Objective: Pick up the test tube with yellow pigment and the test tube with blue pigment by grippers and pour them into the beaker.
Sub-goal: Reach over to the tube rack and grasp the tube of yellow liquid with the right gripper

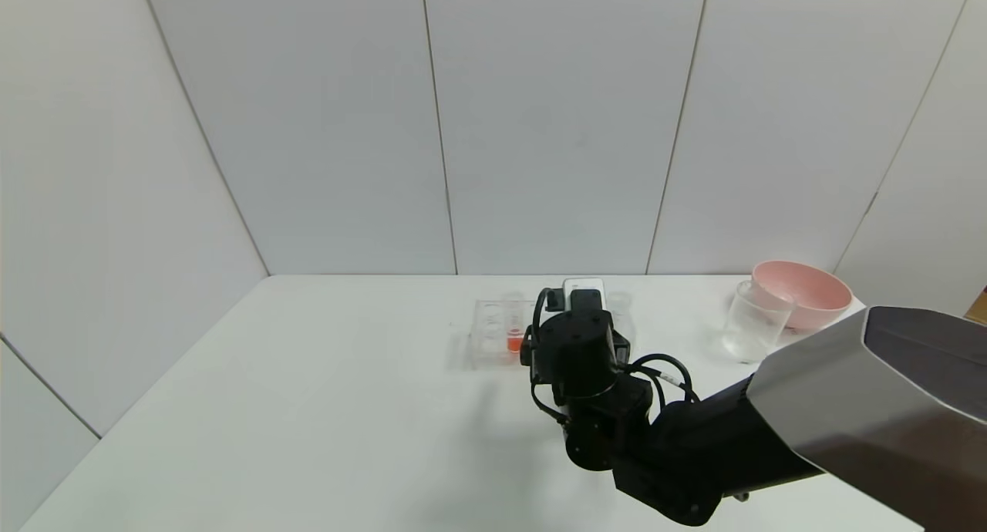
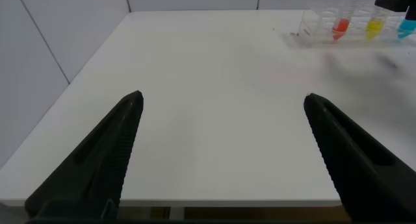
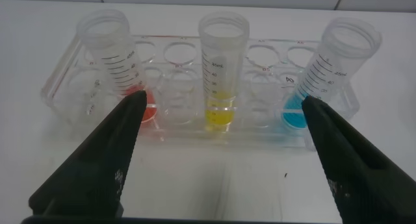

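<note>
since all three tubes stand in the rack [image 3: 195,130], no pouring is done yet. the right gripper [image 3: 221,152] is open just before the rack, facing the test tube with yellow pigment [image 3: 222,71]; the test tube with blue pigment [image 3: 331,71] stands beside it. the beaker [image 1: 752,321] looks empty, near the pink bowl [image 1: 802,293]. the left gripper [image 2: 221,156] hangs open, far away over the table [image 2: 208,68].

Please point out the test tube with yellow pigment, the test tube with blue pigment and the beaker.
test tube with yellow pigment [image 3: 219,117]: right wrist view, its yellow liquid.
test tube with blue pigment [image 3: 296,115]: right wrist view, its blue liquid.
beaker [image 1: 752,324]: head view, its clear wall.
</note>
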Action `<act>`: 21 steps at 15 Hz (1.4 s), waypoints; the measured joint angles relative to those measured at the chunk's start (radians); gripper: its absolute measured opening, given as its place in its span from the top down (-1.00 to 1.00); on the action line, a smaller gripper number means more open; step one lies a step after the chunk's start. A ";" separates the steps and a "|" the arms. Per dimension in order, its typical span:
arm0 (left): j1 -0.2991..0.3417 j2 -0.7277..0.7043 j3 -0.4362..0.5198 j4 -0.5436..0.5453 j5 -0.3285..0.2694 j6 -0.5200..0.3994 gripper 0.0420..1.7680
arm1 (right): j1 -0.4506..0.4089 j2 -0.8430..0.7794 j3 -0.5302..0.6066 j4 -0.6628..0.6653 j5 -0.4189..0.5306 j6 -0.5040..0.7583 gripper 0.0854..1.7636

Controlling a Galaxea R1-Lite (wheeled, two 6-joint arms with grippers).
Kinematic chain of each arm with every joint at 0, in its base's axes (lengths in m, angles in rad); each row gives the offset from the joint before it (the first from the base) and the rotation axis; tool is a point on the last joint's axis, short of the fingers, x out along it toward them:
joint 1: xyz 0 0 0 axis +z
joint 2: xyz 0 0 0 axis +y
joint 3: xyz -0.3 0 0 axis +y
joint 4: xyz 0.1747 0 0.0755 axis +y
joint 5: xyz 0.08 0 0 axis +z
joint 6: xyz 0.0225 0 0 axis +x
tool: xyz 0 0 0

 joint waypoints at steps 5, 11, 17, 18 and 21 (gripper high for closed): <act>0.000 0.000 0.000 0.000 0.000 0.000 -1.00 | -0.032 0.039 -0.060 -0.001 0.036 -0.026 -0.94; 0.000 0.000 0.000 0.000 0.000 0.000 -1.00 | -0.045 0.083 -0.130 0.003 0.041 -0.053 -0.94; 0.000 0.000 0.000 0.000 0.000 0.000 -1.00 | -0.055 0.104 -0.158 0.000 0.042 -0.065 -0.94; 0.000 0.000 0.000 0.000 0.000 0.000 -1.00 | -0.059 0.106 -0.159 0.000 0.042 -0.065 -0.94; 0.000 0.000 0.000 0.000 0.000 0.000 -1.00 | -0.069 0.111 -0.167 -0.003 0.042 -0.065 -0.36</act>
